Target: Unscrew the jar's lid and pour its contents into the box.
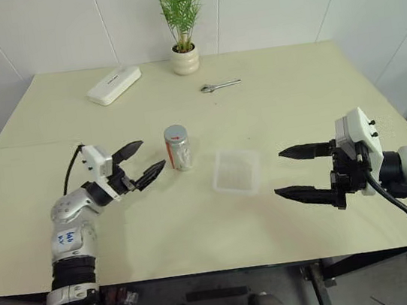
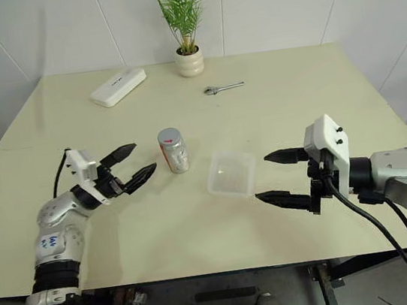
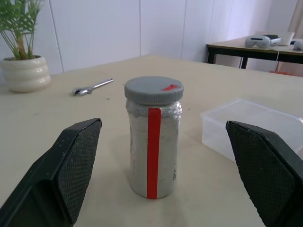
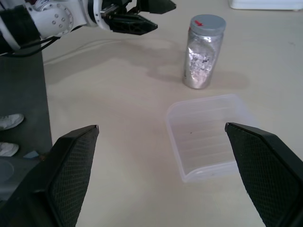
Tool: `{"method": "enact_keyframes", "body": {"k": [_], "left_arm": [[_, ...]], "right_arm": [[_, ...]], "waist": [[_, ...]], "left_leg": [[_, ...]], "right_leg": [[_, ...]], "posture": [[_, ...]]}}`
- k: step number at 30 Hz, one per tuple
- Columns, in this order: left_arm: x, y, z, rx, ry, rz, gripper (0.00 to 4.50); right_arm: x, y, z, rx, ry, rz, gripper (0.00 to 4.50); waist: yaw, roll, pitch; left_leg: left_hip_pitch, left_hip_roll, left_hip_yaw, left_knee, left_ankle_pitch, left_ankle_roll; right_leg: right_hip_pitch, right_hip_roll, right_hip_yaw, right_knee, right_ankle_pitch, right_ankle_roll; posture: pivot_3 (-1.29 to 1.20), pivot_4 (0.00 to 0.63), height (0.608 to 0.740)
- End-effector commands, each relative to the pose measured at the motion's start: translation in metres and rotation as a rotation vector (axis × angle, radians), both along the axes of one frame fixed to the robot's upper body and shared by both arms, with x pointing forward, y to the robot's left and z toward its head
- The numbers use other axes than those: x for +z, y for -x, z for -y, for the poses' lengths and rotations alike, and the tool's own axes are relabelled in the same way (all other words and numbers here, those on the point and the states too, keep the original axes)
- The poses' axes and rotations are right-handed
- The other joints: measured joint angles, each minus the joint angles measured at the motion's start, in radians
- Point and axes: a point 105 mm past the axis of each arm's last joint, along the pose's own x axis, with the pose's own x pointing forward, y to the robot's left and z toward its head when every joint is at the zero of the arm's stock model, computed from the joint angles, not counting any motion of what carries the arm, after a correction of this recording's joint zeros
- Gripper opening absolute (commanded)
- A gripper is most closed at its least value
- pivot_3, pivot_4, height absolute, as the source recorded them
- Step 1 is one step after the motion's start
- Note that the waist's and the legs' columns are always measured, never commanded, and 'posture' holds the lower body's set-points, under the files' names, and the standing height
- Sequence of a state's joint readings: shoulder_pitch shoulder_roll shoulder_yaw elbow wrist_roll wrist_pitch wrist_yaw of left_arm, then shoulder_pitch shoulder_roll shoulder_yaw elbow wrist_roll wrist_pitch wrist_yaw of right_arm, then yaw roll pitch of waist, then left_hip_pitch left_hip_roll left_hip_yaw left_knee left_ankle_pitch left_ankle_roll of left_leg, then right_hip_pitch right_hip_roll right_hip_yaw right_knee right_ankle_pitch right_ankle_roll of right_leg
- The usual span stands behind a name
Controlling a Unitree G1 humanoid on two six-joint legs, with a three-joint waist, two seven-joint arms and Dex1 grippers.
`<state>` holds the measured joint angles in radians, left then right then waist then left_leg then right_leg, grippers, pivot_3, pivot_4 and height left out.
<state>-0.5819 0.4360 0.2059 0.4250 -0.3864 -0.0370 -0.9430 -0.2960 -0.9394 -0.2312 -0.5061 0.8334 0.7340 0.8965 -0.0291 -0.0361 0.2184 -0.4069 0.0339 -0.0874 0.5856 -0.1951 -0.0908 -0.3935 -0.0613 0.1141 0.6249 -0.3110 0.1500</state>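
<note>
**Jar upright on the table, lid on, both claws wide and empty**

Jar (image 1: pixel 177 148) stands upright near the middle of the pale table (image 1: pixel 287 103), its grey lid (image 3: pixel 154 90) seated on top. The clear box (image 1: pixel 236 171) lies just beside it, toward the robot's right, apart from the jar. A tiny dark speck shows on the box floor in the right wrist view; what it is cannot be told.

Farther back, well apart from the jar, lie a small metal wrench (image 1: pixel 220 86), a white oblong case (image 1: pixel 114 85) and a white pot with a green plant (image 1: pixel 185 58) against the wall. Nothing lies between either claw and the jar or the box. In the left wrist view a second table (image 3: pixel 255 47) with pale devices on it stands off in the room.

The jar's silvery body carries a red vertical stripe, and the lid has a small red mark on top. No writing can be read on either. The arm of the left claw bears a small blue-and-white sticker, too small to read.

Left claw (image 1: pixel 138 164) hangs just beside the jar with its fingers spread wide on either side of the jar's line, touching nothing. Right claw (image 1: pixel 302 171) sits near the box's right side, also spread fully, gripping nothing.
</note>
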Motion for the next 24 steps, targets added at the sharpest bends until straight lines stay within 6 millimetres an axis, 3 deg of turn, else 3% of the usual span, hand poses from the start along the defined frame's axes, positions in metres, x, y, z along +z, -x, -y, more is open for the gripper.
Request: {"method": "enact_keyframes", "body": {"k": [1, 24], "left_arm": [[0.007, -0.007, 0.007, 0.007, -0.015, 0.033, 4.49], [-0.001, -0.049, 0.041, 0.028, -0.014, -0.047, 4.49]], "right_arm": [[0.005, 0.006, 0.001, -0.008, 0.003, 0.048, 4.5], [0.006, 0.013, -0.002, -0.054, -0.009, 0.091, 4.5]], "waist": [[0.001, 0.0, 0.0], [0.002, 0.0, 0.0]], "left_leg": [[0.0, 0.0, 0.0, 0.0, 0.0, 0.0], [-0.001, -0.001, 0.0, 0.0, 0.0, 0.0]], "right_leg": [[0.0, 0.0, 0.0, 0.0, 0.0, 0.0], [0.0, 0.0, 0.0, -0.001, 0.001, 0.002]], "posture": [[0.0, 0.15, 0.74], [0.0, 0.15, 0.74]]}}
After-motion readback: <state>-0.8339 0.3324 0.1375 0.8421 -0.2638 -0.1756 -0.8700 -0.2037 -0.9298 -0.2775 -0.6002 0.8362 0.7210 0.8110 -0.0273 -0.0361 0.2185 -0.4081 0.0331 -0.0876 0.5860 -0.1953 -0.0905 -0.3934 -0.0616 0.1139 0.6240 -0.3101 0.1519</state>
